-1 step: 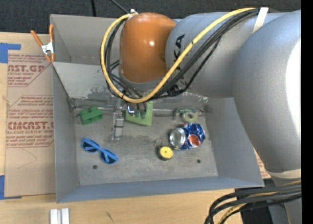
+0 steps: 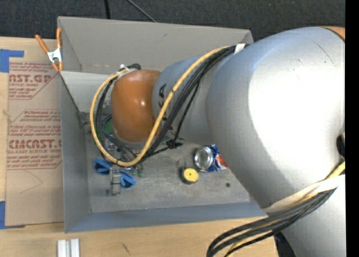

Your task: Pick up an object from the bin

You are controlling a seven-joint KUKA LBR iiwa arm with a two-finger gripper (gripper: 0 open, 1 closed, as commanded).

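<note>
My gripper is low in the bin's near left corner, right down at the floor. Whether it is released or clenched I cannot tell: the orange cover on my wrist and its loops of cable hide most of it. A small blue thing lies there, with blue bits showing on either side of my tip, touching it or just beside it. I cannot make out whether I have it.

I judge this to be the grasping step, at the bottom of the reach, with the lift not yet done. The next move calls for a sure closing on the blue thing and then a straight rise, clear of the left wall.

Farther right, well apart, lie a yellow disc and a crushed can, near each other.
</note>
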